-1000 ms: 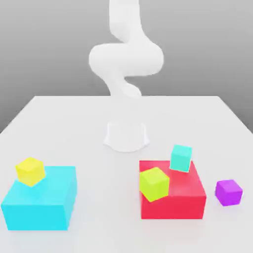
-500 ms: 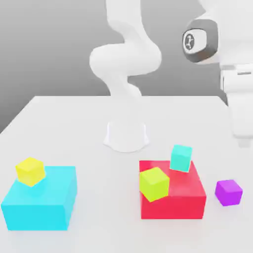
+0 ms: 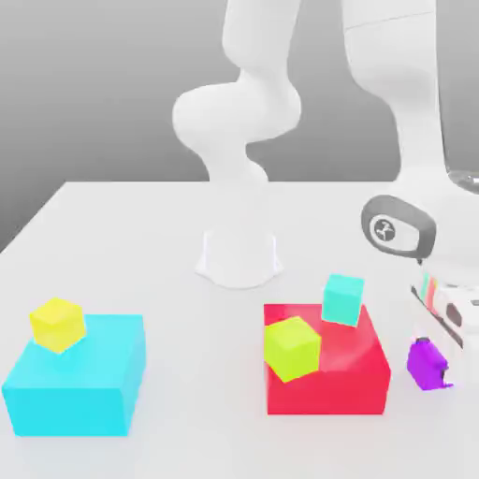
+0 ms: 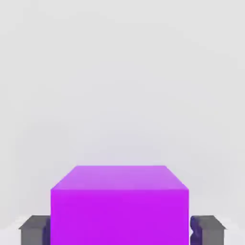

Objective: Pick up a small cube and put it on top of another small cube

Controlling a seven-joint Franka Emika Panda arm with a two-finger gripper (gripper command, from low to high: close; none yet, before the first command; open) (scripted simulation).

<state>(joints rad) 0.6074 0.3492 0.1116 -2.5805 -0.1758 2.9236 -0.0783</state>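
The small purple cube (image 3: 424, 362) rests on the white table just off the red block, on the exterior view's right. My gripper (image 3: 436, 367) has come down over it, the white hand directly above. In the hand view the purple cube (image 4: 119, 206) sits between the two grey fingertips (image 4: 34, 230), which stand open at its two sides, so my gripper (image 4: 120, 230) is not yet shut on it. A teal small cube (image 3: 342, 299) and a lime-yellow small cube (image 3: 292, 348) stand on the big red block (image 3: 348, 379).
A big cyan block (image 3: 86, 385) with a yellow small cube (image 3: 58, 324) on its corner stands at the exterior view's left. The arm's white base (image 3: 239, 258) sits mid-table behind the blocks. The red block lies close beside my hand.
The arm swung in from above and dropped onto the purple cube. The fingers are still open at the cube's sides. The other cubes stayed put.
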